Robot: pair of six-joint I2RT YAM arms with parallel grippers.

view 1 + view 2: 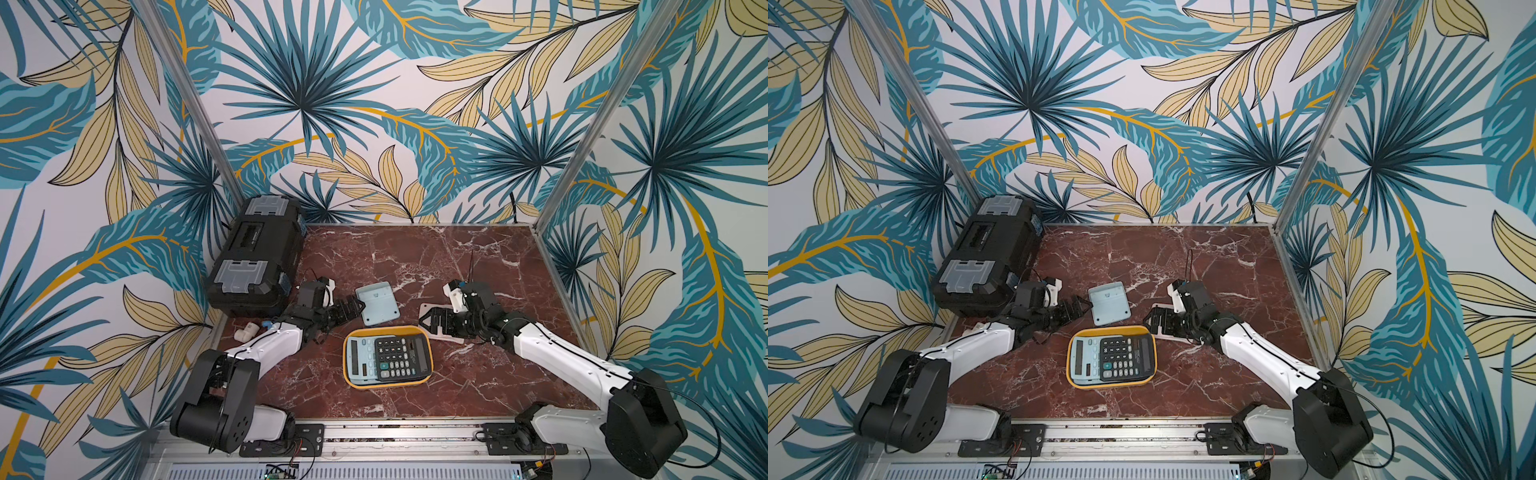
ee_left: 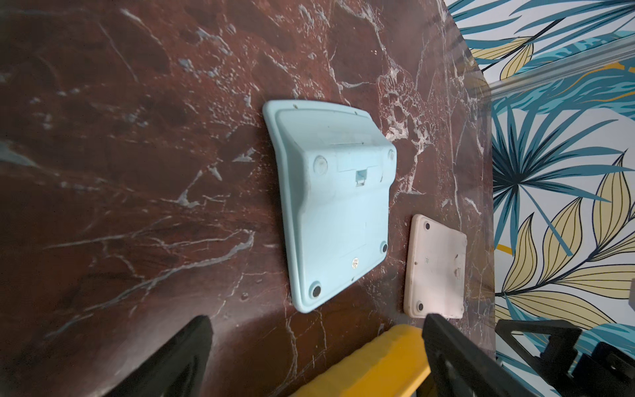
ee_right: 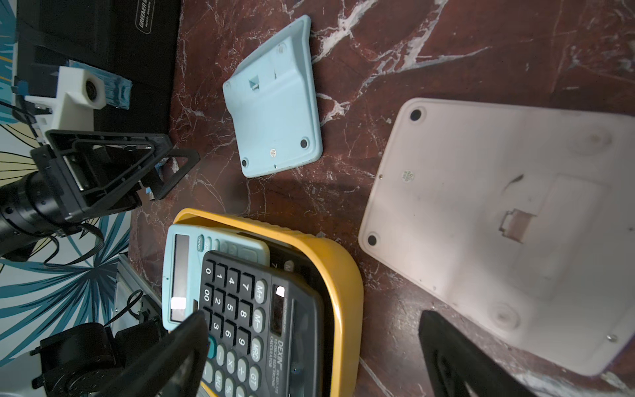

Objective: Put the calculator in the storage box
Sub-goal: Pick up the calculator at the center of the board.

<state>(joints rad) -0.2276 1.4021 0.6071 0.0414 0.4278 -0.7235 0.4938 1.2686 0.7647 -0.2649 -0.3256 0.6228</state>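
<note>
1. Black calculator (image 1: 402, 352) lies on a face-up blue calculator (image 1: 358, 358) inside the storage box (image 1: 386, 331), lower centre in both top views
2. Left hand (image 1: 356, 309) released, empty
3. Right hand (image 1: 428, 319) released, empty

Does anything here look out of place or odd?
A light blue calculator and a white calculator lie face down on the table. In the yellow tray, the black calculator sits askew, overlapping a second blue calculator.
</note>
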